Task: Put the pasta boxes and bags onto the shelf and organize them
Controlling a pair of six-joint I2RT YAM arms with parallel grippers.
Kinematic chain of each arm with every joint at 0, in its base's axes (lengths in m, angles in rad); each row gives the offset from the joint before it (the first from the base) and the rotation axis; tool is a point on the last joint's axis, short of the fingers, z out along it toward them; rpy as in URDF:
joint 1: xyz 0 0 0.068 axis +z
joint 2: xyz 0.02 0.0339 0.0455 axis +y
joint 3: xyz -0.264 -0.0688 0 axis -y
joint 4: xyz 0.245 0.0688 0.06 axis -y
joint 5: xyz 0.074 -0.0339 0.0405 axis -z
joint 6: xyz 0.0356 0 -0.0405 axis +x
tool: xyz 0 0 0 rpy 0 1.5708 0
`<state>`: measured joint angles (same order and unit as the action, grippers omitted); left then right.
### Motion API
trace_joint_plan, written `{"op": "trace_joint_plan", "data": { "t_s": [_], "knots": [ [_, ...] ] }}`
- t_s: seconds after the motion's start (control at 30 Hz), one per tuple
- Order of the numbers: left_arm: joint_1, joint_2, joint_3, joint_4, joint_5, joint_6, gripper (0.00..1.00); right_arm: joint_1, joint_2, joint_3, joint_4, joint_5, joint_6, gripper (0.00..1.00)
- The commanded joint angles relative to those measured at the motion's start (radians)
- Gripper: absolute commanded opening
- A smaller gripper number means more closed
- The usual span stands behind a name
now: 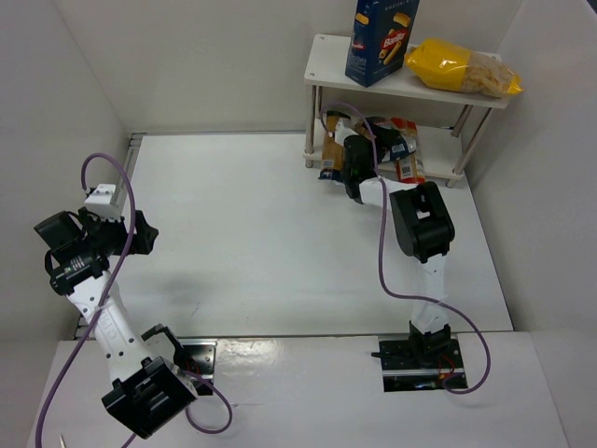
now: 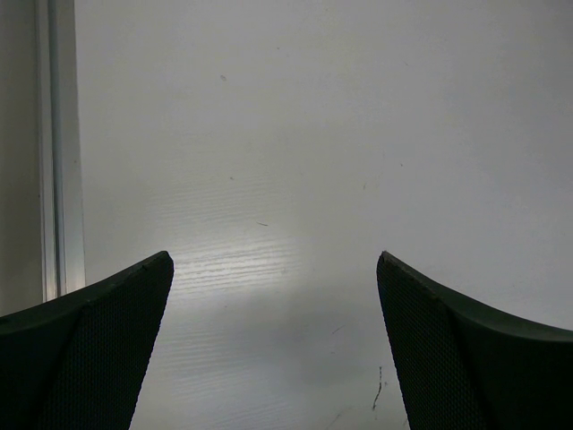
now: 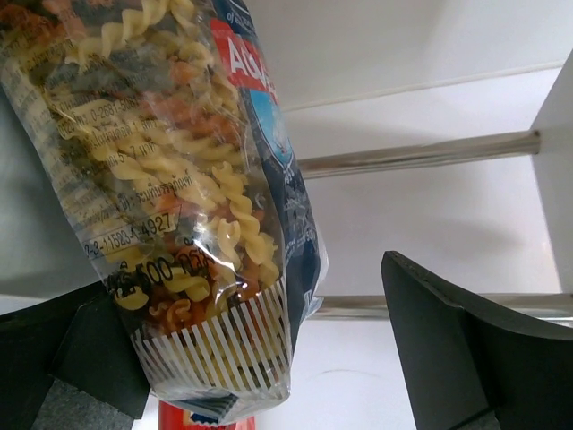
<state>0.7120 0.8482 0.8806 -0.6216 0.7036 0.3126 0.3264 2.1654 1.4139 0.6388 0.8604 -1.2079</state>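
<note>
Top view, toward 1 o'clock: Shelf [image 1: 326, 58], white boards on pale metal legs; blue box [image 1: 381, 42] with a yellow pasta picture; yellow bag [image 1: 448, 63], paler beige at its 3 o'clock end. Cables [image 1: 380, 257]: purple. Right wrist view: Clear bag [image 3: 179, 179] holding golden, orange and green spirals, with a dark blue label, a red patch and white stripes at 6 o'clock.
</note>
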Motion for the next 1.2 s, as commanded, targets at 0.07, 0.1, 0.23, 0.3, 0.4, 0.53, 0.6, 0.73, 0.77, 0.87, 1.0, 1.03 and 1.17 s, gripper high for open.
{"op": "trace_joint_plan", "data": {
  "t_s": [0.07, 0.1, 0.23, 0.3, 0.4, 0.53, 0.6, 0.73, 0.77, 0.87, 1.0, 1.03, 1.17],
  "knots": [
    [0.007, -0.003, -0.002, 0.006, 0.031, 0.025, 1.0, 0.003, -0.159, 0.048, -0.072, 0.005, 0.145, 0.99],
    [0.007, -0.003, -0.002, 0.006, 0.031, 0.025, 1.0, 0.013, -0.168, 0.048, -0.091, 0.005, 0.159, 0.99],
    [0.007, -0.003, -0.002, 0.006, 0.031, 0.025, 1.0, 0.031, -0.219, 0.057, -0.211, -0.015, 0.241, 0.99],
    [0.007, -0.012, -0.002, 0.006, 0.04, 0.025, 1.0, 0.042, -0.249, 0.057, -0.301, -0.027, 0.299, 0.99],
    [0.007, -0.012, -0.002, 0.006, 0.04, 0.025, 1.0, 0.053, -0.273, 0.057, -0.375, -0.047, 0.337, 0.99],
    [0.007, -0.031, -0.002, -0.003, 0.04, 0.034, 1.0, 0.062, -0.294, 0.005, -0.386, -0.047, 0.346, 0.99],
    [0.007, -0.043, -0.002, -0.003, 0.05, 0.034, 1.0, 0.062, -0.305, -0.012, -0.396, -0.047, 0.355, 0.99],
    [0.007, -0.043, -0.002, -0.003, 0.05, 0.034, 1.0, 0.062, -0.334, -0.052, -0.396, -0.047, 0.366, 0.99],
    [0.007, -0.052, -0.002, -0.003, 0.05, 0.043, 1.0, 0.062, -0.334, -0.065, -0.387, -0.047, 0.357, 0.99],
    [0.007, -0.052, -0.002, -0.003, 0.05, 0.043, 1.0, 0.062, -0.334, -0.076, -0.376, -0.038, 0.357, 0.99],
    [0.007, -0.061, -0.002, -0.012, 0.059, 0.043, 1.0, 0.042, -0.323, -0.076, -0.387, -0.038, 0.367, 0.99],
    [0.007, -0.061, -0.002, -0.012, 0.059, 0.043, 1.0, 0.042, -0.314, -0.076, -0.387, -0.038, 0.367, 0.99],
    [0.007, -0.07, -0.002, -0.012, 0.059, 0.043, 1.0, 0.023, -0.305, -0.076, -0.387, -0.049, 0.367, 0.78]
  ]
}}
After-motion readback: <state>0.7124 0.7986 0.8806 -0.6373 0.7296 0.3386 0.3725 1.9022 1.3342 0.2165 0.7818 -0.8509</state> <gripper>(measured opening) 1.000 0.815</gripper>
